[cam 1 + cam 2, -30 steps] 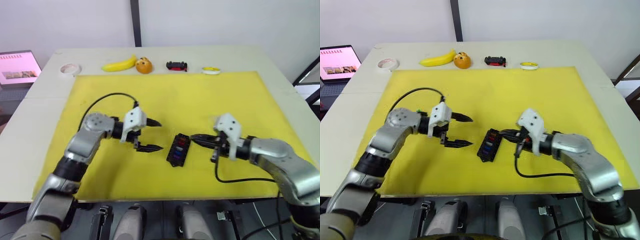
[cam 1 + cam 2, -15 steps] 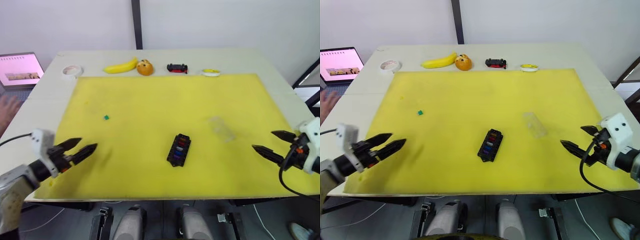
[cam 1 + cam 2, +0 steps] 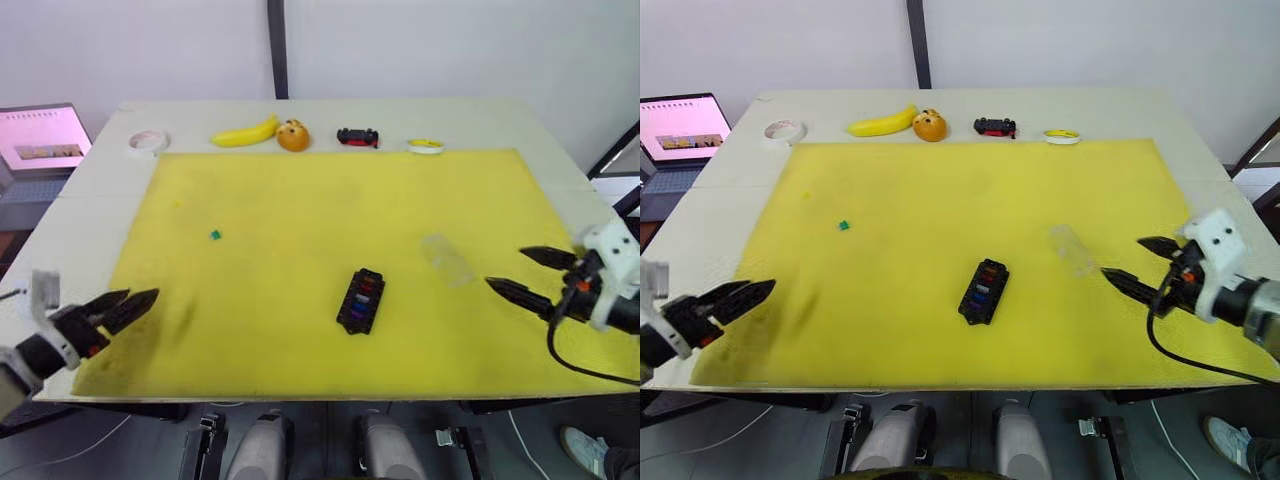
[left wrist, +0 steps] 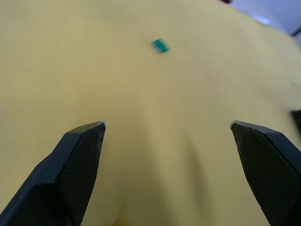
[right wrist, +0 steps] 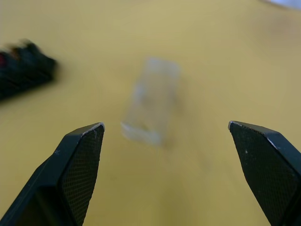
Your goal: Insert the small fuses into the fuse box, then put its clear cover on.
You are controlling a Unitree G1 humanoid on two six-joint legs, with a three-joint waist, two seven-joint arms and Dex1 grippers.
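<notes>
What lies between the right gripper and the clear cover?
Nothing: the right wrist view shows bare yellow mat between the open right gripper and the clear cover.

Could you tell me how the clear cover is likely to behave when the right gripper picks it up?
The clear cover looks like a thin hollow shell, so probably light and stiff. Its smooth plastic may slip between the fingers. Lying flat on the yellow mat, it shouldn't roll.

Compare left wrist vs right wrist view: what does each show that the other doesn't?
Left wrist: a teal fuse lying loose on the yellow mat, ahead of the open left gripper.
Right wrist: the clear cover ahead of the open right gripper, and the fuse box off to one side.
Both: mat and two spread black fingers, holding nothing.
</notes>
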